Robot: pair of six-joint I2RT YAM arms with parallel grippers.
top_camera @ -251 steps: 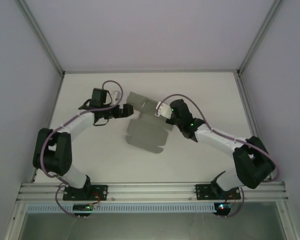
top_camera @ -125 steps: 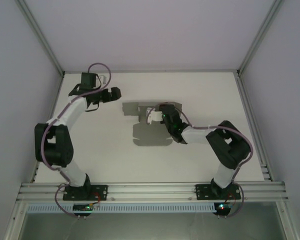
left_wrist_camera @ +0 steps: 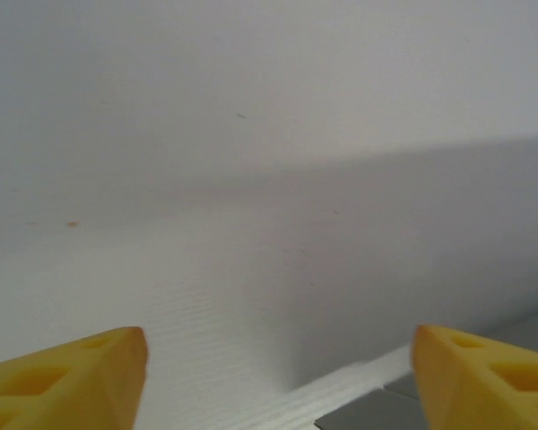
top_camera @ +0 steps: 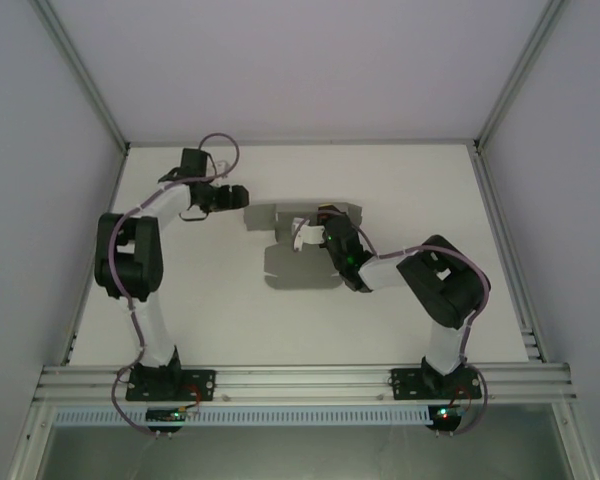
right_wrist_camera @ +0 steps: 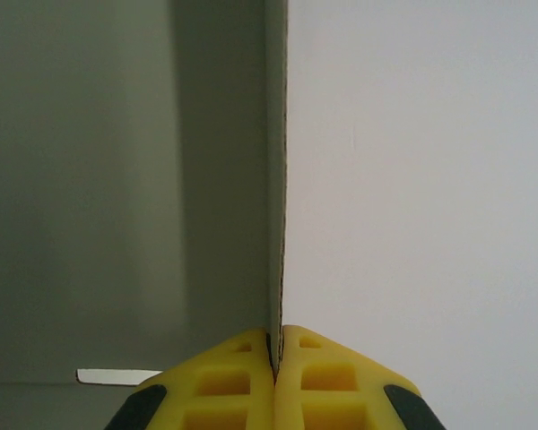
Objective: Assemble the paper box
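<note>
On the counter [top_camera: 210, 300], the right gripper [right_wrist_camera: 276, 345] pinches a thin edge of the paper box [top_camera: 300, 270]; just left of the box, the left gripper [top_camera: 242, 194] is open, empty

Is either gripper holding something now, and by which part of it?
The right gripper pinches the paper box by the thin edge of one panel. The left gripper is open and holds nothing.

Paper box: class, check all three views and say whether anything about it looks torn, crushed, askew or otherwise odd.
Nothing stands out. The paper box lies part-folded mid-table, with no tear or crush visible. The right hand is shut on one straight panel edge; the left hand is open beside it.
</note>
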